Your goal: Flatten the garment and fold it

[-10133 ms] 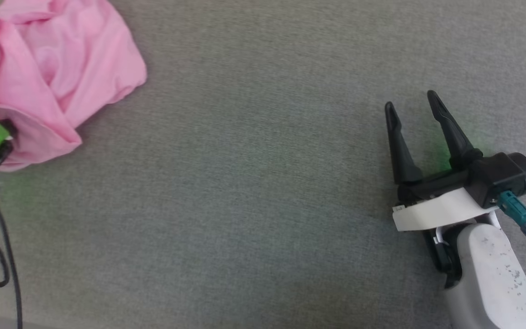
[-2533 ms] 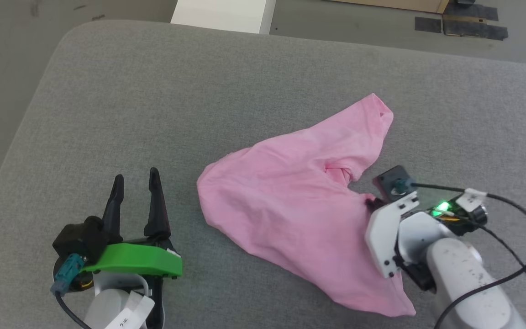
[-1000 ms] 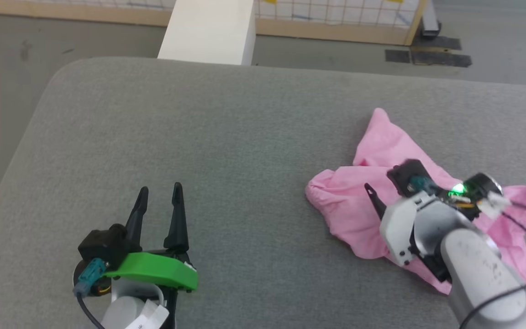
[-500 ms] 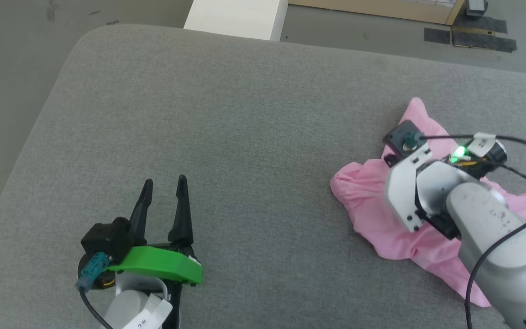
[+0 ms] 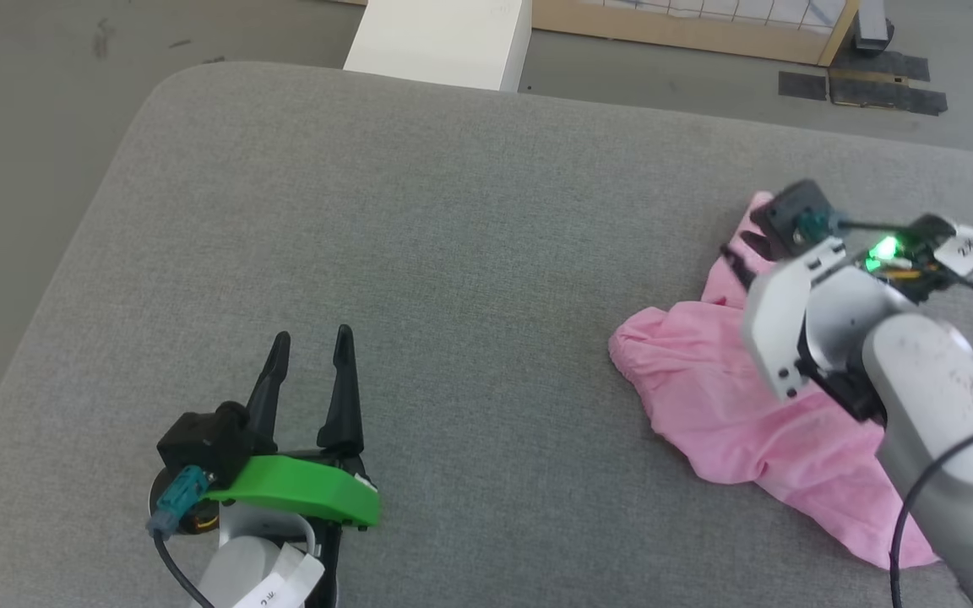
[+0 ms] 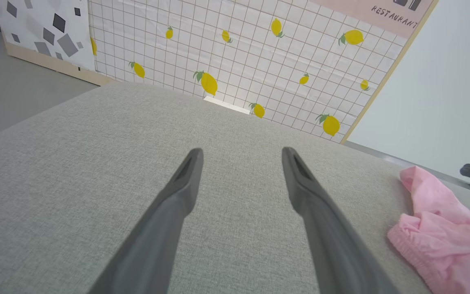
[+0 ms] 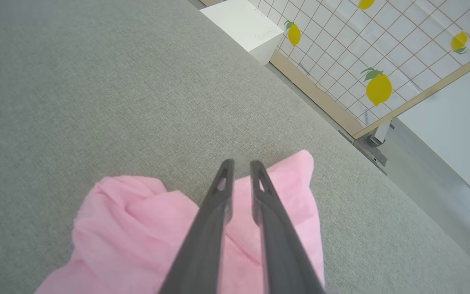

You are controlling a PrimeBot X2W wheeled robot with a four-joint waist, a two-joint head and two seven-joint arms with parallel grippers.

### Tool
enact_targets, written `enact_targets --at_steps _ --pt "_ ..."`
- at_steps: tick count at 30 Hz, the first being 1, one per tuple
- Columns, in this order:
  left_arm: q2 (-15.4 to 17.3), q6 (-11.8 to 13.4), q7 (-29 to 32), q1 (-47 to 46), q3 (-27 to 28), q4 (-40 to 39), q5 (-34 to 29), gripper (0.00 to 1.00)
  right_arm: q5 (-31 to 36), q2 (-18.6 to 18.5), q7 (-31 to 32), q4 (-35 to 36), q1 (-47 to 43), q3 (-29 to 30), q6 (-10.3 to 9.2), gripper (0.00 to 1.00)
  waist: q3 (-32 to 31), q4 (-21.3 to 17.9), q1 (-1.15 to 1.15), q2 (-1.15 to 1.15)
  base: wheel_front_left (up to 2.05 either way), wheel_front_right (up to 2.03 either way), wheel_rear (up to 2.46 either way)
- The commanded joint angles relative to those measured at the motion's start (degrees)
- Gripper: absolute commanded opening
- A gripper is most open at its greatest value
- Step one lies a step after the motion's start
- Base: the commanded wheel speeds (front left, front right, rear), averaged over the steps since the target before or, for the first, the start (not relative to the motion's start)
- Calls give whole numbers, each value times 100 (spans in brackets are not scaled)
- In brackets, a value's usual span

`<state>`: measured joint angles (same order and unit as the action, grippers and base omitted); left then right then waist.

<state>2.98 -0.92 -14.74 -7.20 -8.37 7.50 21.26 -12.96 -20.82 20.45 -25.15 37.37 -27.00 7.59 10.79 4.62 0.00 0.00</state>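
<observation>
Pink garment [image 5: 706, 397] is bunched up on the right side of the grey cushion [image 5: 419, 219], wrinkly heap with one corner poking toward the cushion's far edge. Anyone able to read what the right gripper [image 7: 242, 163] is doing with it? — tomo

Right wrist view helps. Its two dark fingers are almost pressed together, with just a thin slit between them, and the tips sit right at that far corner, where pink meets bare cushion. Most of the cloth spreads out underneath the fingers and back toward the wrist. Honestly can't tell if any fabric is pinched in the slit or if the tips are just over it. — rikk

And from the head view? — tomo

The pale forearm and wrist cover the middle of the heap, but the fingertips show past the wrist, over the far part of the cloth. Cloth shows on both sides of the arm, and it runs down to the cushion's near right corner. — rikk

Left gripper [image 5: 312, 333]? — tomo

Spread wide, nothing between the fingers, over the cushion's near left part. Well apart from the garment, with a big stretch of bare cushion in between. Its own camera catches the pink heap way off by the cushion's right edge. — rikk
</observation>
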Motion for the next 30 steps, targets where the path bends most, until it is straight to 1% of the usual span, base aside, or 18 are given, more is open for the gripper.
enact_targets --at_steps 1,6,10,15,21,22,23,24,27,30 --pt "-10 40 -26 -64 16 5 71 100 -23 -55 -102 86 -212 15 -10 100 -24 -30 0 0 0 0 0" --pt "-10 15 -26 -34 46 -10 51 100 -41 -190 -312 452 -862 94 -10 100 -15 -150 0 0 0 0 0" --pt "-10 0 -26 -71 46 -27 30 100 19 -200 -374 501 -1213 276 -10 100 77 -233 0 0 0 0 0" --pt "-10 2 -26 -182 0 -68 18 100 139 -124 -501 285 -1145 357 -10 100 266 -227 0 0 0 0 0" --pt "-10 5 -26 -269 -44 -41 36 100 163 28 -332 -187 -740 110 -10 100 449 -148 0 0 0 0 0" --pt "-10 4 -26 -276 -46 -32 40 100 138 39 -263 -275 -686 56 -10 82 459 -137 0 0 0 0 0" --pt "-10 1 -26 -282 -50 -23 45 100 115 42 -202 -352 -632 -3 -10 27 468 -123 0 0 0 0 0" --pt "-10 4 -26 -288 -59 -18 53 100 77 53 -174 -414 -574 -50 -10 0 474 -105 0 0 0 0 0" --pt "-10 33 -26 -284 -74 -15 71 100 -15 90 -220 -472 -447 -111 -10 0 454 -82 0 0 0 0 0" --pt "-10 34 -26 -260 -47 13 69 100 -153 151 -338 -352 -399 -87 -10 0 390 -84 0 0 0 0 0"
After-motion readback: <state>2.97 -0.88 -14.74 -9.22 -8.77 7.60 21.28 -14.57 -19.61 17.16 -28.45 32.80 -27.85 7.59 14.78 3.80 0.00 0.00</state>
